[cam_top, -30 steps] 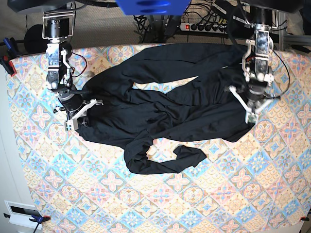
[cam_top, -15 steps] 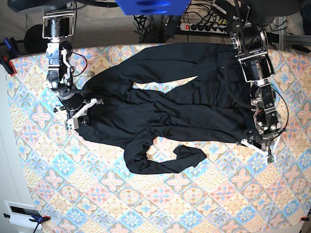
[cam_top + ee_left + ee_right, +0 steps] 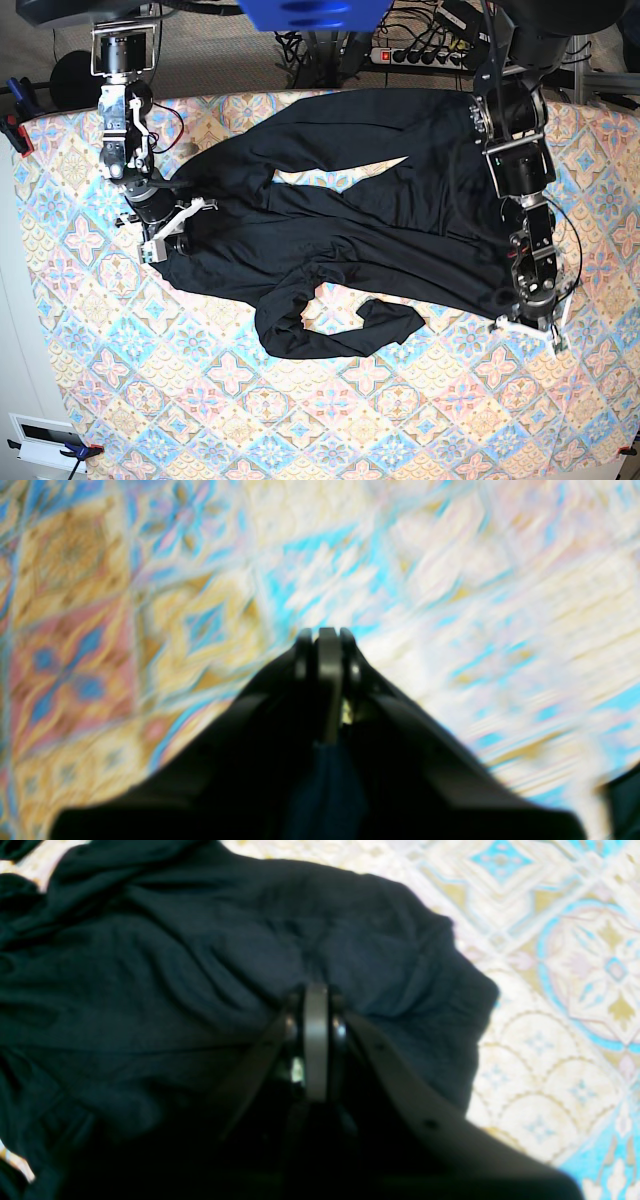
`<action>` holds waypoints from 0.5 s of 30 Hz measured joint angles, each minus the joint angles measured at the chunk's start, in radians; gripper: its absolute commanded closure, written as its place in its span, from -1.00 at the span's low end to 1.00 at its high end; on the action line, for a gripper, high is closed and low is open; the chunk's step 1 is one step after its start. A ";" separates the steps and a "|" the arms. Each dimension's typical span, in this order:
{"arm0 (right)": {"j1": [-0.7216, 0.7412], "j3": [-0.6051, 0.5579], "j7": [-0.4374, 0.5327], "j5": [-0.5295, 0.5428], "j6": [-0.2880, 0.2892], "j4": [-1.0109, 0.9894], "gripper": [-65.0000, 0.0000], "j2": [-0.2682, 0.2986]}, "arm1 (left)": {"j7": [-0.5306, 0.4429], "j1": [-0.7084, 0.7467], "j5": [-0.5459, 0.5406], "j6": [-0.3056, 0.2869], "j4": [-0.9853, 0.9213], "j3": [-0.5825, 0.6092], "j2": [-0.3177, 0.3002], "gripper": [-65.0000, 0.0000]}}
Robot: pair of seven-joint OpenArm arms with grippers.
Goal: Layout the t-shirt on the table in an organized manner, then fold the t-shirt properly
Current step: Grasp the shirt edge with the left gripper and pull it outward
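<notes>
Your right tool [image 3: 316,1040] had its jaws pressed together with no gap showing between the tips, and it sat right on the rumpled edge of the plain black short-sleeved fabric t-shirt [image 3: 200,965]; whether any cloth was actually pinched there could not be told from the wrist view. In the base view that right tool [image 3: 160,235] lay at the shirt's left-hand border, low against the fabric. Your left tool [image 3: 325,645] was likewise drawn narrow, tips meeting, and its blurred wrist view showed patterned cloth and dark shirt fabric beneath it, with a dark corner at the frame's lower right edge. From the base view the left tool [image 3: 530,325] stood at the lower right edge of the t-shirt [image 3: 340,210], close to its hem, on the wide surface covered by pastel blue, pink and cream diamond tile cloth [image 3: 420,420]. The shirt lay spread across the far half of that surface, wrinkled and unfolded, with one twisted strip curling out toward the near side and a small gap of cloth pattern showing through near its upper middle. A white power strip [image 3: 420,55] and cables lay beyond the far edge.
</notes>
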 measured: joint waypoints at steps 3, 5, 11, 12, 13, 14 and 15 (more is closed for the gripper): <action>-0.002 0.000 -0.001 0.000 -0.001 0.000 1.00 -0.008 | -0.036 -0.037 -0.005 0.034 0.000 0.000 0.031 0.96; -0.003 0.000 -0.002 0.000 -0.002 0.000 1.00 -0.008 | -0.061 -0.056 -0.002 0.069 0.000 0.000 0.058 0.96; -0.003 0.000 0.000 0.000 -0.001 0.000 1.00 -0.009 | -0.142 -0.123 0.000 0.076 -0.045 0.000 0.106 0.96; -0.002 0.000 0.001 0.000 -0.001 0.000 1.00 -0.009 | -0.161 -0.145 0.001 0.076 -0.090 0.000 0.108 0.96; -0.002 0.000 0.001 0.002 -0.001 0.000 1.00 -0.008 | -0.188 -0.167 0.001 0.074 -0.144 0.000 0.107 0.96; -0.002 0.000 0.000 0.001 -0.002 0.001 1.00 -0.008 | -0.218 -0.190 0.000 0.072 -0.206 0.000 0.106 0.96; -0.002 0.000 0.002 0.000 -0.002 0.001 1.00 -0.008 | -0.261 -0.209 0.000 0.074 -0.275 0.000 0.104 0.96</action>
